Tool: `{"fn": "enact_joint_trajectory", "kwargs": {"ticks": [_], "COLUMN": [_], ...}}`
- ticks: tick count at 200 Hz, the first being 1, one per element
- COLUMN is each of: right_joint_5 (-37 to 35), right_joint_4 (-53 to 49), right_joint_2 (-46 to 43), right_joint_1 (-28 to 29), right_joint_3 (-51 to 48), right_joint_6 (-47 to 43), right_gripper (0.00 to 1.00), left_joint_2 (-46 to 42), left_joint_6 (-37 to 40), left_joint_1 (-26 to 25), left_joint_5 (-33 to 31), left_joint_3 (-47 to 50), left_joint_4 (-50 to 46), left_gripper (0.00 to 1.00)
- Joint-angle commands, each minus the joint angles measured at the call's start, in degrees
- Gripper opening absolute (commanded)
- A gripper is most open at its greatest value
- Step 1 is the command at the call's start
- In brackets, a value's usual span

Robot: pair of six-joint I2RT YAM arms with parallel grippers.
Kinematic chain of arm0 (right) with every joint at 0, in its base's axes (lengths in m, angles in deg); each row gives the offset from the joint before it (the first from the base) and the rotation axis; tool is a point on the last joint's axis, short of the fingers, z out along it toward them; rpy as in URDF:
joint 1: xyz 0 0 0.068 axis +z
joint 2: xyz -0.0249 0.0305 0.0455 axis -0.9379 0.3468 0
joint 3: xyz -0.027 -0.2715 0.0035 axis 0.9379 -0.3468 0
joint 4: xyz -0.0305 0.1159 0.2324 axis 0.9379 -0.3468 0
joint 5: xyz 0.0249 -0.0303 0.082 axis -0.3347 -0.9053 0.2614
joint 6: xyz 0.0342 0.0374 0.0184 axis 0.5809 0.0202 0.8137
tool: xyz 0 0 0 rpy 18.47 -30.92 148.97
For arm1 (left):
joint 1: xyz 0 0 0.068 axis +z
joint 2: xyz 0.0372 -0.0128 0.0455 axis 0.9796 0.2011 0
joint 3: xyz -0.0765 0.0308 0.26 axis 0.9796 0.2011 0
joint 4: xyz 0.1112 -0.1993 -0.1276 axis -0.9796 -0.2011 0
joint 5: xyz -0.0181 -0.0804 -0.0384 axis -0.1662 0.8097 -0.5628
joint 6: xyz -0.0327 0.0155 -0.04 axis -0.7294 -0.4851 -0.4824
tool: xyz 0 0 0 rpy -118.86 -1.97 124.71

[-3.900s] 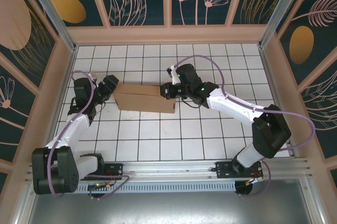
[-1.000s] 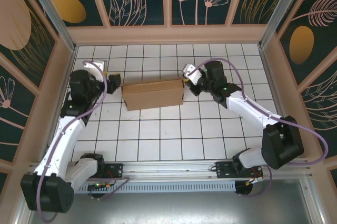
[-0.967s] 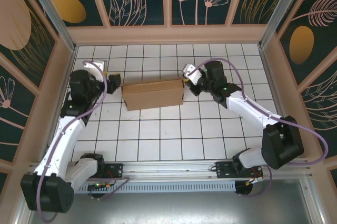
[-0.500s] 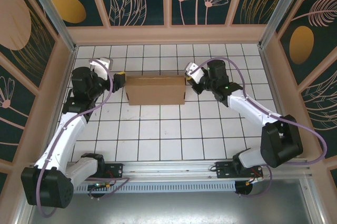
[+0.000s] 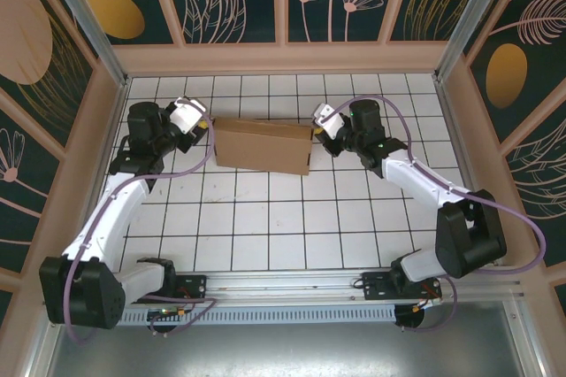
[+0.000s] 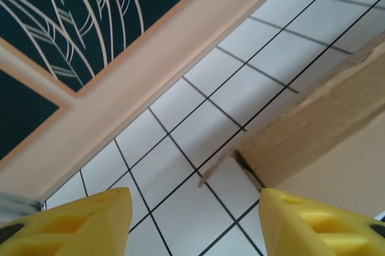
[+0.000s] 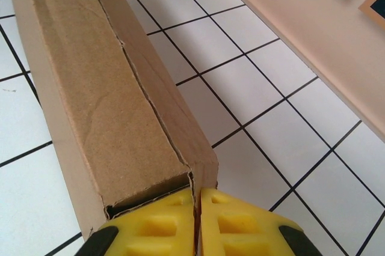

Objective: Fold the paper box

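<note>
The paper box [image 5: 262, 145] is a brown cardboard shape standing on the tiled table between my two arms, its broad face toward the camera. In the right wrist view the paper box [image 7: 102, 88] runs away from me as a long folded body with a seam along its top. My right gripper [image 7: 197, 220] is shut on the thin wall at its near end [image 5: 316, 132]. My left gripper [image 6: 195, 223] is open beside the box's left end [image 5: 203, 125], and a small cardboard flap tip [image 6: 216, 169] lies between its yellow fingers [image 6: 313, 220].
The wooden wall base [image 5: 283, 58] runs along the back of the table, close behind the box. Side walls [image 5: 97, 129] stand near the left arm. White tiles [image 5: 283, 218] stretch toward the arm bases in front of the box.
The box has been shifted to the right and carried toward the back wall. The left gripper has moved up.
</note>
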Motion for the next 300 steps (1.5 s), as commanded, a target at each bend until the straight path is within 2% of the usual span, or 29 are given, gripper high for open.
{"fn": "enact_joint_trajectory", "kwargs": {"ticks": [1,79,120,162,199,207,223,252,272,300], "right_joint_5": [0.35,-1.43,-1.82,-2.23,-2.00,-2.12,-2.38,-2.40,-2.47,-2.57], "right_joint_4": [-1.61,-1.96,-2.18,-2.33,-2.57,-2.49,-2.34,-2.05,-2.38,-2.54], "right_joint_2": [1.14,0.57,0.83,1.16,0.72,0.64,0.49,0.41,0.68,0.70], "right_joint_1": [0.17,1.59,2.26,2.45,2.49,2.53,2.58,2.74,2.99,3.36], "right_joint_3": [1.17,0.42,0.48,0.96,0.83,0.60,0.25,0.10,0.47,0.47], "right_joint_6": [-0.05,-0.63,-0.93,-1.43,-1.97,-2.05,-2.32,-2.27,-2.35,-2.38], "right_gripper": [0.10,0.11,0.11,0.11,0.11,0.11,0.11,0.11,0.11,0.11], "left_joint_2": [0.74,3.88,6.03,9.51,9.37,7.96,4.94,2.38,4.22,7.50], "left_joint_6": [1.28,1.93,1.30,0.25,-0.52,-0.79,-0.14,2.06,2.99,3.67], "left_joint_1": [-0.05,0.04,0.04,0.09,0.00,0.04,0.00,0.04,0.04,0.04], "left_joint_5": [-4.69,-1.48,-1.93,-2.69,-5.25,-5.69,-7.81,-11.66,-10.96,-10.60], "left_joint_3": [1.09,4.78,5.40,3.29,2.94,4.17,7.76,11.32,8.87,6.83], "left_joint_4": [4.96,7.38,9.24,9.14,10.47,12.06,15.59,18.86,16.67,15.28], "left_gripper": [0.57,0.50,0.48,0.38,0.36,0.38,0.49,0.47,0.47,0.58]}}
